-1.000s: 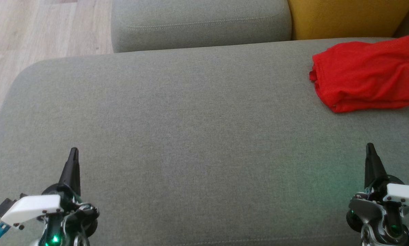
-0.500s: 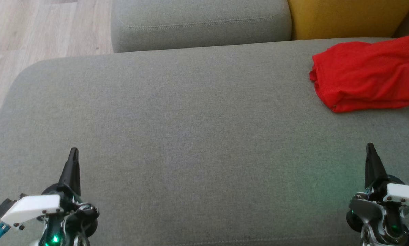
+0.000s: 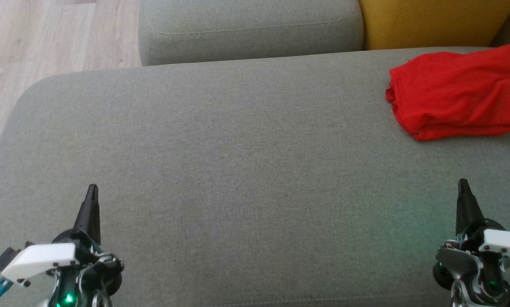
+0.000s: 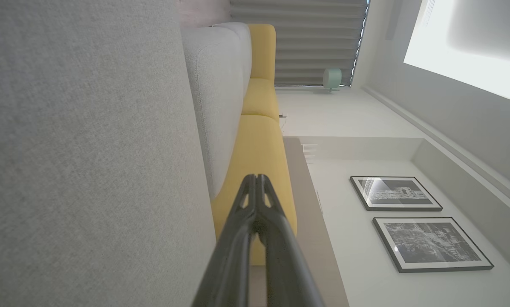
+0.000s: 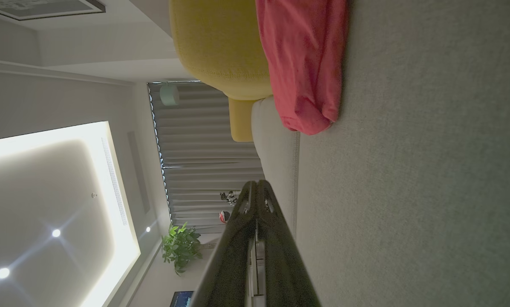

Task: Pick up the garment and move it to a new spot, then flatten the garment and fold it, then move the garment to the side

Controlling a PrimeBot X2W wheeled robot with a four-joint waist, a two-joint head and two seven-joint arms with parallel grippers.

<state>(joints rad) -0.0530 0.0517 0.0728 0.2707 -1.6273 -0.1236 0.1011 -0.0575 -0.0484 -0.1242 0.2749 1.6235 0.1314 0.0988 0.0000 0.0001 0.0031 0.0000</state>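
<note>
The red garment lies as a folded bundle at the far right of the grey sofa seat, just beside the yellow cushion. The left gripper, near left, and the right gripper, near right, are both clenched on nothing, well apart from it. The moving-aside step looks finished; any further tidying would call for the right arm to open and reach far.

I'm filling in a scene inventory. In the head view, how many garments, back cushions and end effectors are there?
Garment: 1
Back cushions: 2, grey cushion, yellow cushion
End effectors: 2, left end effector, right end effector
Total: 5
</note>
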